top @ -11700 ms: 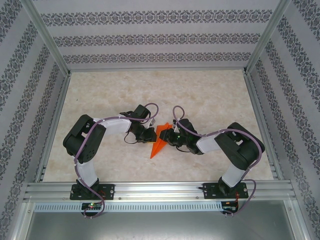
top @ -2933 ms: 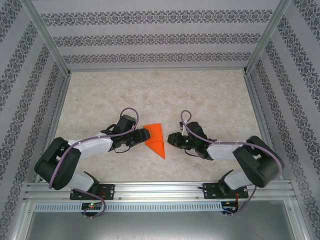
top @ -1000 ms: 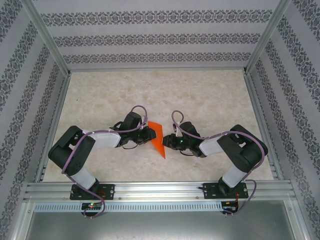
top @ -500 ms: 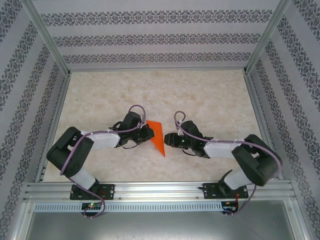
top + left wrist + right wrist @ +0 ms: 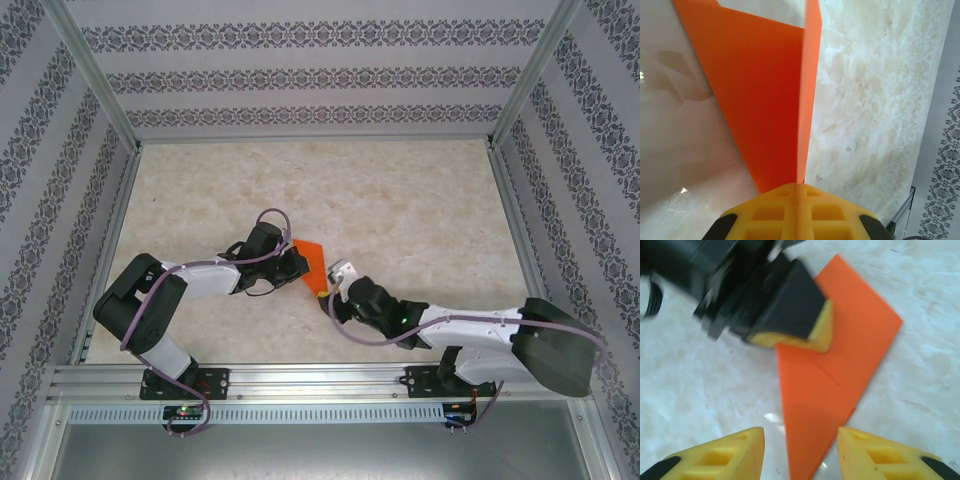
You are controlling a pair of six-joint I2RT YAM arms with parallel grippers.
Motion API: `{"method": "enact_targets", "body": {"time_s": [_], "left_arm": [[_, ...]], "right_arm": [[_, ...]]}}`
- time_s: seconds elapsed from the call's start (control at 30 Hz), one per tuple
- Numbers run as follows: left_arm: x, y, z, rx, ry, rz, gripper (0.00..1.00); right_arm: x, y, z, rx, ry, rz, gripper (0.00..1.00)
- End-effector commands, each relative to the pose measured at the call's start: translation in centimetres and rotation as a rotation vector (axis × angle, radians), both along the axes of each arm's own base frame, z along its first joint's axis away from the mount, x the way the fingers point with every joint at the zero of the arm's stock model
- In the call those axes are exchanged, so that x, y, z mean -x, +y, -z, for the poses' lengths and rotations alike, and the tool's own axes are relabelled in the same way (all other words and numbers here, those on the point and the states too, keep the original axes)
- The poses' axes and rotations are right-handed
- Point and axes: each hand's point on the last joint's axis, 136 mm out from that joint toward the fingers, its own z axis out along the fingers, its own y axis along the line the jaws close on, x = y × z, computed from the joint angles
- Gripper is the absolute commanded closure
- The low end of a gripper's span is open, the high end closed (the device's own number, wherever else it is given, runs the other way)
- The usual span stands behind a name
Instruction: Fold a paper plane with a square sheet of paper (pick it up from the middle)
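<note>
Straight ahead of the right gripper, the paper lies in the gap between its spread fingers; just beyond, the left gripper, clamped on it, blocks the way. To either side, bare table lies open.

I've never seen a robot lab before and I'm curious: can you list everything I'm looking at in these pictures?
Orange paper: one, bright orange, folded to a point, mid-table between the grippers.
Table: one, pale marbled beige, under everything.
Walls: three, grey-white patterned stripes, around the table.
Frame: one, silver metal rails, along the table edges.
Arms: two, white and black, bolted at the near edge: left arm, right arm.
Left gripper: one, black with yellow pads, shut on the paper's edge.
Right gripper: one, yellow fingers, open, straddling the paper's pointed tip.
</note>
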Motion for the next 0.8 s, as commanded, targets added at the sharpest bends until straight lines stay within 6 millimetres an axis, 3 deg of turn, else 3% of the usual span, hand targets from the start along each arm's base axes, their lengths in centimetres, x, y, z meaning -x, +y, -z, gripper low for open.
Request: {"method": "enact_targets", "body": {"time_s": [0.0, 0.17, 0.33, 0.6, 0.77], "left_arm": [[0.0, -0.7, -0.8, 0.001, -0.008, 0.015, 1.00], [0.1, -0.9, -0.8, 0.010, -0.003, 0.020, 1.00], [0.2, -0.9, -0.7, 0.008, 0.001, 0.025, 0.99], [0.3, -1.1, -0.7, 0.013, 0.002, 0.037, 0.99], [0.4, -1.2, -0.8, 0.016, 0.001, 0.042, 0.99]], "right_arm": [[-0.3, 0.8, 0.1, 0.163, -0.204, -0.046, 0.57], [-0.8, 1.7, 0.8, 0.316, -0.332, -0.004, 0.55], [-1.2, 2.5, 2.2, 0.368, -0.327, 0.001, 0.58], [-2.1, 2.7, 2.7, 0.399, -0.356, 0.051, 0.72], [-2.1, 3.0, 3.3, 0.406, -0.355, 0.047, 0.75]]}}
